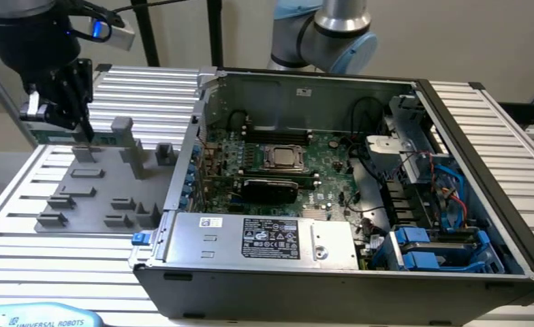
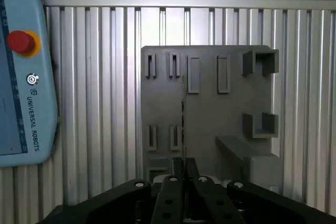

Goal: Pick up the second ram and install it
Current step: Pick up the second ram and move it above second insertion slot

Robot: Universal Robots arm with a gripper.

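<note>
At the exterior view's near left corner lies a blue-and-white teach pendant (image 1: 33, 317) on the ribbed aluminium table (image 1: 30, 259). In the wrist view its red stop button (image 2: 21, 42) shows.

At the far left hangs the gripper (image 1: 71, 119), a black two-fingered head pointing down. Its jaws are drawn narrow and pinch the second ram (image 1: 44, 133), a green stick held by its long edge. In the wrist view the fingers (image 2: 177, 170) stand almost together. The ram (image 2: 183, 124) runs out from between them, seen edge-on as a thin dark line.

The ram hangs over the far left part of the grey fixture plate (image 1: 95, 187), close to one of its raised blocks (image 1: 85, 153). It does not touch the plate. The wrist view shows the plate (image 2: 210, 103) with its narrow slots and square pockets, and the ram's edge lies between two columns of slots.

To the right stands the open computer case (image 1: 340, 272), well apart from the gripper. Inside are the motherboard (image 1: 317, 184) with its processor socket (image 1: 283, 158), and the silver power supply (image 1: 258, 238) along the near wall. Blue drive bays (image 1: 430, 248) sit at the near right.
</note>
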